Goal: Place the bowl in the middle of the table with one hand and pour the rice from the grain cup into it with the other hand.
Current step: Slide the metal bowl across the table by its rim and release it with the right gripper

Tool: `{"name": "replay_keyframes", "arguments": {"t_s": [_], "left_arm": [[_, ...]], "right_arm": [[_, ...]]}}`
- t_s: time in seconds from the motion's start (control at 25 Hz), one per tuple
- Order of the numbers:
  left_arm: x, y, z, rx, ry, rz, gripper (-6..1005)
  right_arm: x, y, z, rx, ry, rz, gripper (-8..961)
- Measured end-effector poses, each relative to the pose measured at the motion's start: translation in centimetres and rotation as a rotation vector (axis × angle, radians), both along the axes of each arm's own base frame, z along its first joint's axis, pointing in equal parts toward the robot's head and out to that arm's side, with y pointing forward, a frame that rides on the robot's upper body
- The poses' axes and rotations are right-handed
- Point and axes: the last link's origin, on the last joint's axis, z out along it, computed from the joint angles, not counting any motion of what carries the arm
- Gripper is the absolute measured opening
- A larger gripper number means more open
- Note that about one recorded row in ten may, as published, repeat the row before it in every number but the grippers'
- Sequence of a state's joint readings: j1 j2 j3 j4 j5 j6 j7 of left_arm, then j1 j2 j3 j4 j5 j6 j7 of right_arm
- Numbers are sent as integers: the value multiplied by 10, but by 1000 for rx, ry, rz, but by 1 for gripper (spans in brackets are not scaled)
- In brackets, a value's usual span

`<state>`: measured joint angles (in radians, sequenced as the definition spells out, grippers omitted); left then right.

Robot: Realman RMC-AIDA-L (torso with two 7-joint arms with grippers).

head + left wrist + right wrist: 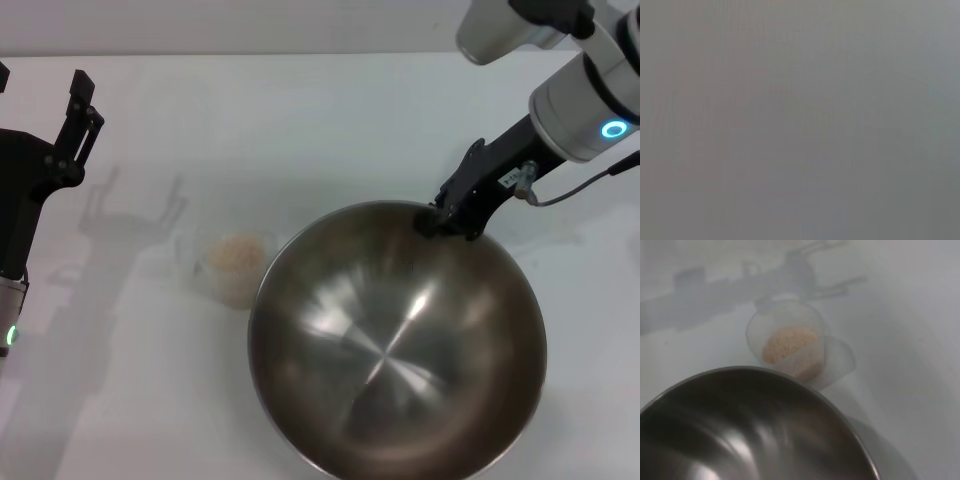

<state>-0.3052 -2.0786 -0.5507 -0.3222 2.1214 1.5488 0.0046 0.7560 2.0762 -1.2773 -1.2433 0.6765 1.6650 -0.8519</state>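
The stainless-steel bowl (395, 340) fills the lower middle of the head view and also shows in the right wrist view (740, 430). My right gripper (440, 220) is shut on the bowl's far rim. The clear grain cup (235, 265) stands on the white table (300, 120) just left of the bowl, its right side against the rim. The rice (237, 252) lies heaped inside it. The right wrist view also shows the cup (790, 320) and the rice (787, 342). My left gripper (42, 88) is open and empty at the far left, apart from the cup.
The left wrist view shows only a flat grey field. Shadows of the left gripper fall on the table between it and the cup. The table's far edge runs along the top of the head view.
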Motion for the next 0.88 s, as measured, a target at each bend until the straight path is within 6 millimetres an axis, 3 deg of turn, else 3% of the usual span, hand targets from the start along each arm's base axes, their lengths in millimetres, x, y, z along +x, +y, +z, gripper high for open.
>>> {"name": "replay_keyframes", "arguments": {"t_s": [0.28, 0.64, 0.88], "left_arm": [[0, 0, 0, 0, 0, 0, 776], [1, 1, 0, 1, 0, -2, 774], [1, 1, 0, 2, -1, -5, 773]], "right_arm": [[3, -2, -14, -25, -37, -9, 34], [4, -2, -18, -16, -107, -7, 37], [-4, 0, -17, 9, -116, 36, 139]]}}
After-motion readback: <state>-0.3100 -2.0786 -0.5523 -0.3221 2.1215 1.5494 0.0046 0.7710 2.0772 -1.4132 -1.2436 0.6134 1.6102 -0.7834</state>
